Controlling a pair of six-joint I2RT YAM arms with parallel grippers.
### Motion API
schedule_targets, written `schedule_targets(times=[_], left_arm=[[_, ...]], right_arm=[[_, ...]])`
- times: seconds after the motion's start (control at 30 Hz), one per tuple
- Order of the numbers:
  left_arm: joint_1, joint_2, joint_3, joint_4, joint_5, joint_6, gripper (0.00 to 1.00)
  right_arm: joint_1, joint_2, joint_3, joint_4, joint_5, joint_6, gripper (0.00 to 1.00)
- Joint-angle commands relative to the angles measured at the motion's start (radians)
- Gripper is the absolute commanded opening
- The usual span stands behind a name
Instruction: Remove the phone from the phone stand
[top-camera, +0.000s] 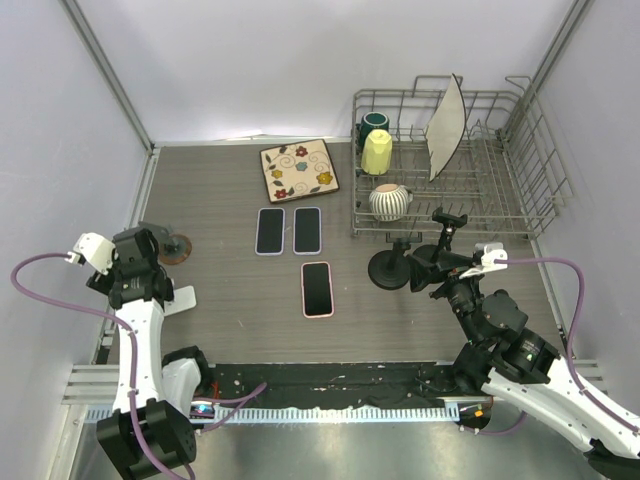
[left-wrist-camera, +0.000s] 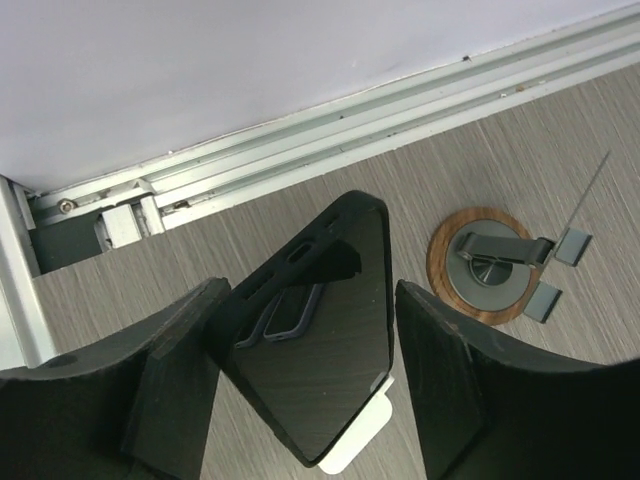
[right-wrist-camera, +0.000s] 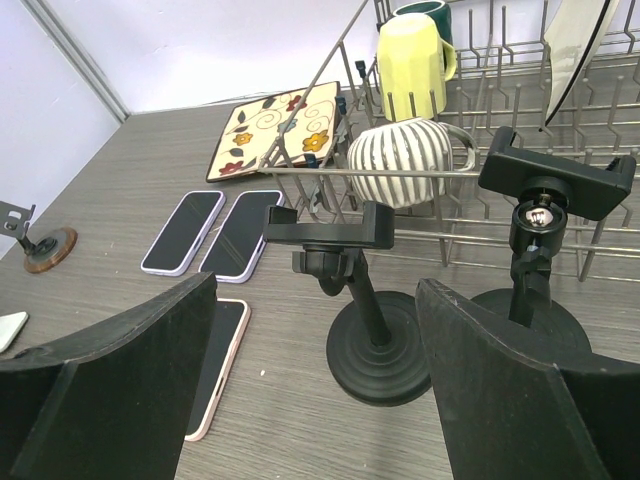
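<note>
A black phone (left-wrist-camera: 320, 340) leans tilted on a white stand (left-wrist-camera: 360, 435), whose base shows in the top view (top-camera: 183, 297). My left gripper (left-wrist-camera: 312, 300) straddles the phone. Its left finger (left-wrist-camera: 180, 350) is against the phone's edge, and a thin gap remains at the right finger (left-wrist-camera: 450, 380). In the top view the left gripper (top-camera: 140, 270) hides the phone. My right gripper (right-wrist-camera: 318, 290) is open and empty at the right (top-camera: 420, 268), facing two empty black stands.
Three phones lie flat mid-table (top-camera: 270, 230), (top-camera: 307, 230), (top-camera: 317, 288). Black clamp stands (top-camera: 390, 268), (top-camera: 447, 230) sit before a dish rack (top-camera: 500, 190). A wood-rimmed round stand (left-wrist-camera: 490, 262) is beside the phone. A floral mat (top-camera: 299, 170) lies at the back.
</note>
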Motion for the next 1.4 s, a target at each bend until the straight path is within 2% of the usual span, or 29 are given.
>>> schedule_targets(times=[0.0, 0.13, 0.37, 0.8, 0.93, 1.1, 1.37], left_arm=[[0.005, -0.003, -0.003, 0.053, 0.054, 0.013, 0.67], [0.003, -0.014, 0.0, 0.041, 0.062, 0.016, 0.6], [-0.017, -0.029, 0.024, 0.01, 0.05, 0.044, 0.39], [-0.049, -0.063, 0.11, -0.076, 0.022, 0.079, 0.13], [-0.052, -0.068, 0.1, -0.084, 0.034, 0.073, 0.13], [-0.051, -0.048, 0.136, -0.111, 0.066, 0.07, 0.23], [-0.051, 0.036, 0.205, -0.153, 0.117, 0.067, 0.66]], right_arm=[[0.001, 0.001, 0.003, 0.042, -0.007, 0.01, 0.86], [0.001, 0.002, 0.002, 0.042, -0.007, 0.008, 0.86], [0.001, 0.008, 0.002, 0.042, -0.005, 0.008, 0.86], [0.001, 0.016, 0.003, 0.045, -0.008, 0.007, 0.86], [0.001, 0.016, 0.003, 0.045, -0.01, 0.005, 0.86], [0.001, 0.024, 0.009, 0.045, -0.028, -0.001, 0.86], [0.001, 0.088, 0.057, 0.034, -0.058, -0.027, 0.85]])
